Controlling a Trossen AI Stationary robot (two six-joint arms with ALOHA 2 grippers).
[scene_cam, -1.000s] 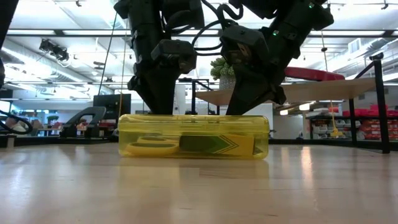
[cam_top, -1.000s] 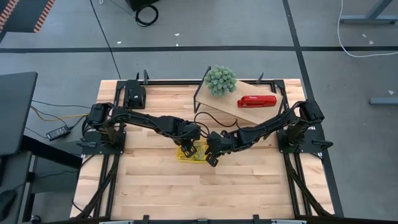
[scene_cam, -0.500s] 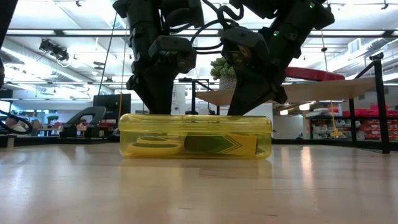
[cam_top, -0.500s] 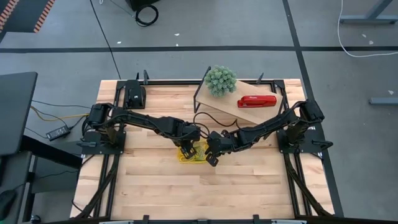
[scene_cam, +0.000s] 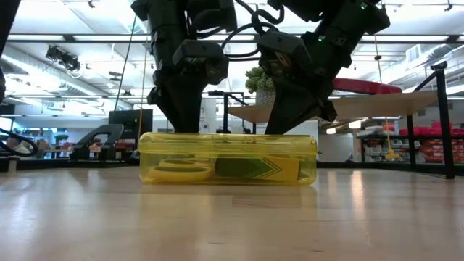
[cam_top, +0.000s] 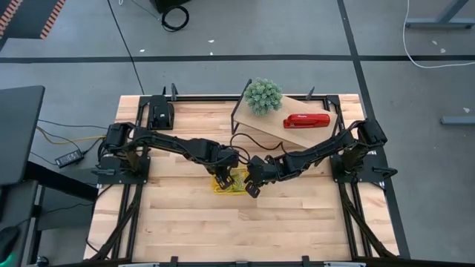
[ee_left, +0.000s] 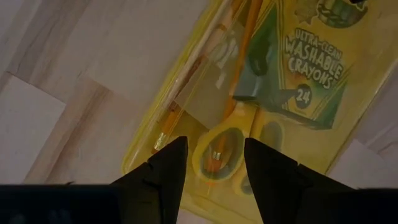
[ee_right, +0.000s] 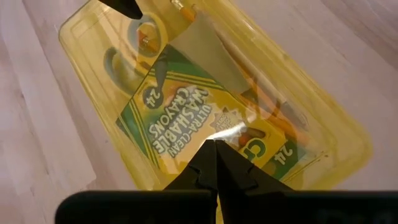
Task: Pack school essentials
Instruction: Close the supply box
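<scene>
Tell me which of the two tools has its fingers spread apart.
The left tool, over the scissor end of the yellow case: a gap shows between its fingers. The right tool is pinched shut over the crayon box.

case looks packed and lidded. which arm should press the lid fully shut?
Right, probably. The right gripper is shut, so its joined tips make one blunt point, already poised over the middle of the yellow case above the crayon box. The left gripper stands open over the scissors end.
</scene>
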